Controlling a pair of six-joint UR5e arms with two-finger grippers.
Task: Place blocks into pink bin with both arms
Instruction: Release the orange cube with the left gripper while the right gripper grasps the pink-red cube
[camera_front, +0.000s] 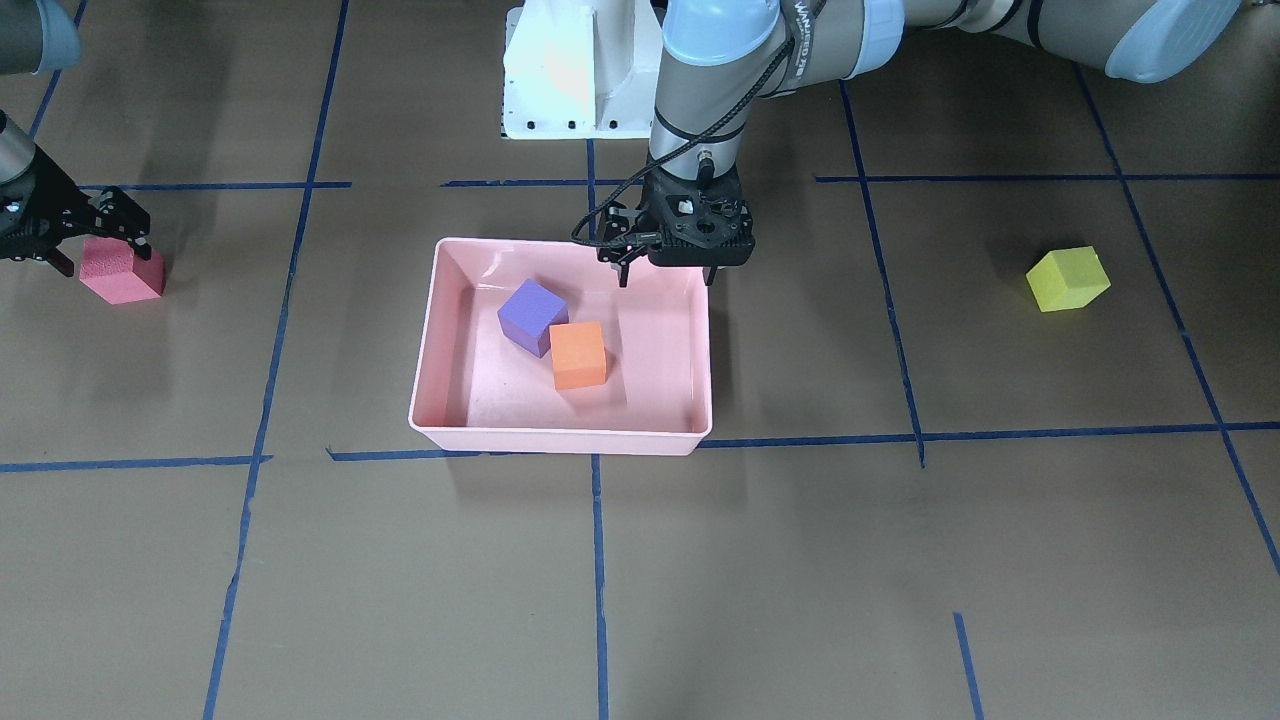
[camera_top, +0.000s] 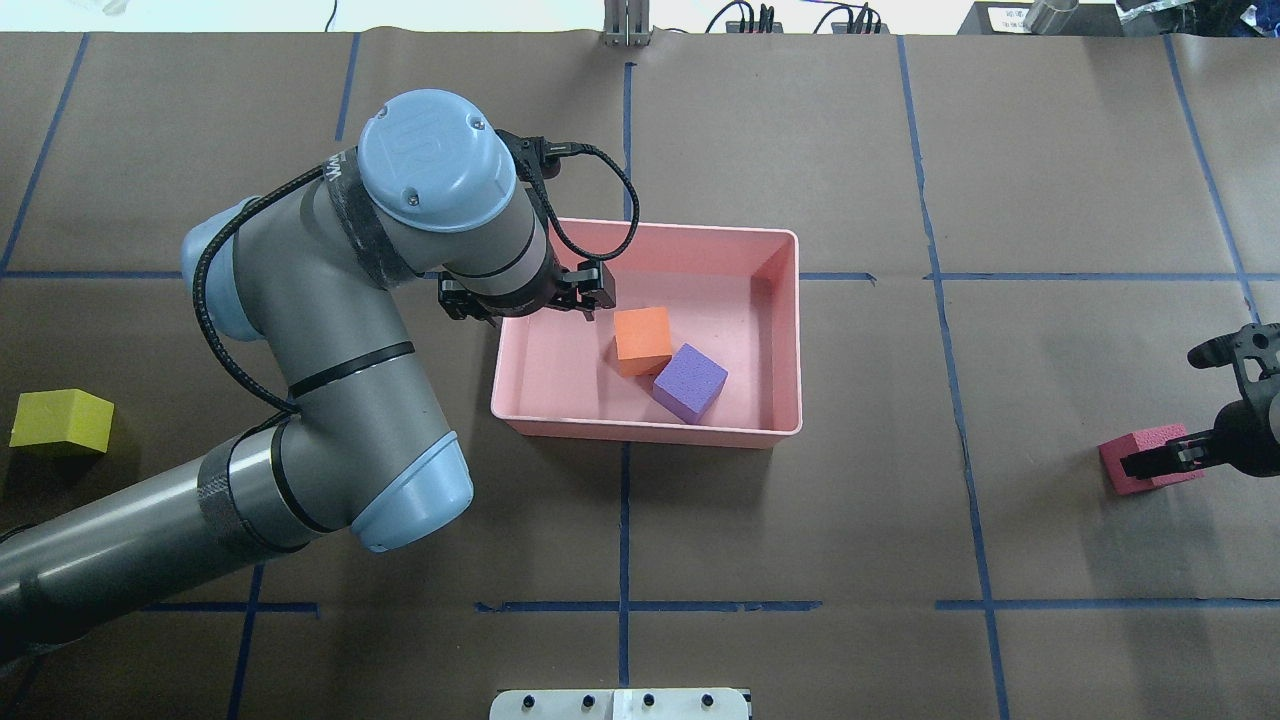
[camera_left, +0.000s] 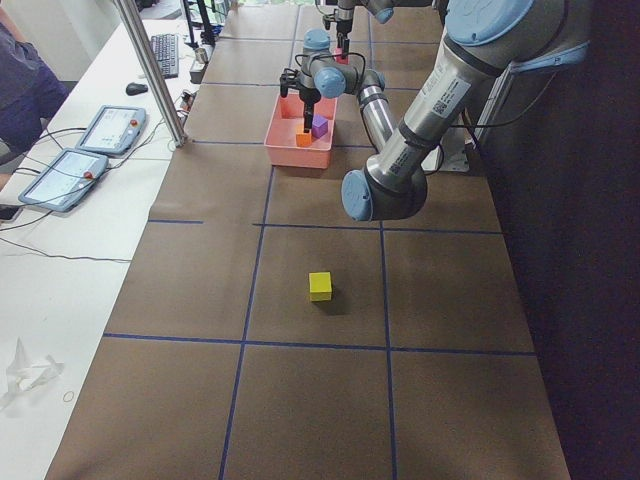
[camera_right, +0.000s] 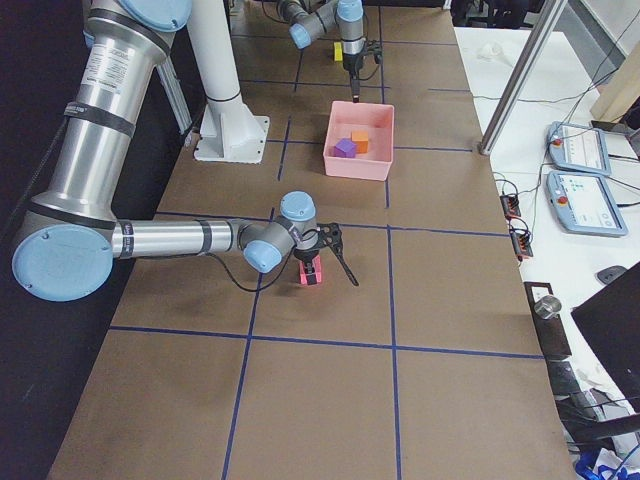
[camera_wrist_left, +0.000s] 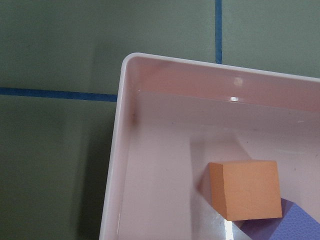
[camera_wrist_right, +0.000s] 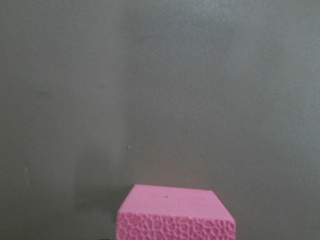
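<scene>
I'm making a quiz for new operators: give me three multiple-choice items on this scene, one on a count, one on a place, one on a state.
1. How many blocks lie in the pink bin? A) one B) three C) two
2. Where is the yellow-green block? A) in the bin B) on the table, outside the bin C) in a gripper
3. The left gripper over the bin is: A) open and empty B) shut on a block C) out of view

Answers:
1 C: only the purple block and the orange block are inside.
2 B: it sits alone, far from the bin.
3 A: its jaws stand apart, nothing between.
</scene>
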